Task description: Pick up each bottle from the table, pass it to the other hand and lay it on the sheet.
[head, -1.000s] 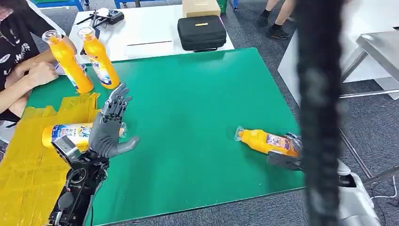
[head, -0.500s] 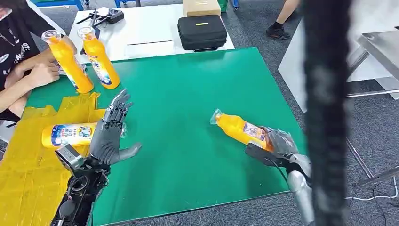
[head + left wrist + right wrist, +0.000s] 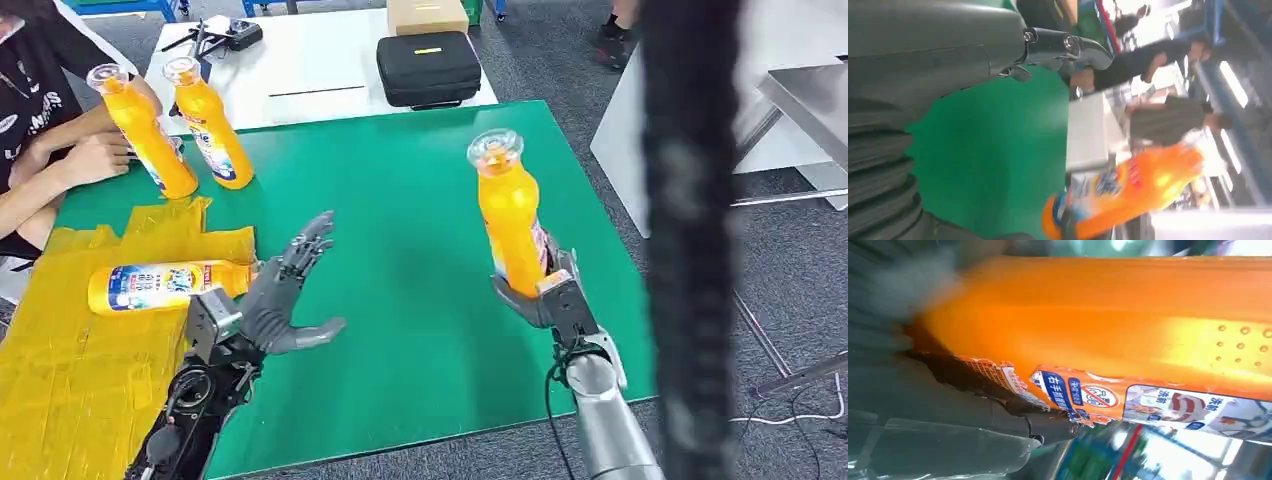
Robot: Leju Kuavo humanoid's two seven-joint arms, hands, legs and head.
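My right hand (image 3: 548, 293) grips the base of an orange bottle (image 3: 508, 216) and holds it upright above the green table (image 3: 400, 190), clear cap on top. The right wrist view has that bottle (image 3: 1128, 335) close up against the thumb. My left hand (image 3: 285, 295) hovers open over the table's left part, fingers spread toward the held bottle, a wide gap between them. From the left wrist I see the held bottle (image 3: 1128, 192) blurred past the fingers (image 3: 1068, 47). Another orange bottle (image 3: 165, 285) lies on the yellow sheet (image 3: 70, 370), just left of my left hand.
Two more orange bottles (image 3: 205, 125) stand upright at the table's far left, by a seated person's hands (image 3: 90, 155). Behind is a white table (image 3: 290, 70) with a black case (image 3: 428, 68). A dark vertical bar (image 3: 690, 240) blocks the right side.
My right hand lifted the bottle off the table, swung it upright and brought it left toward the centre. My left hand shifted right, away from the lying bottle.
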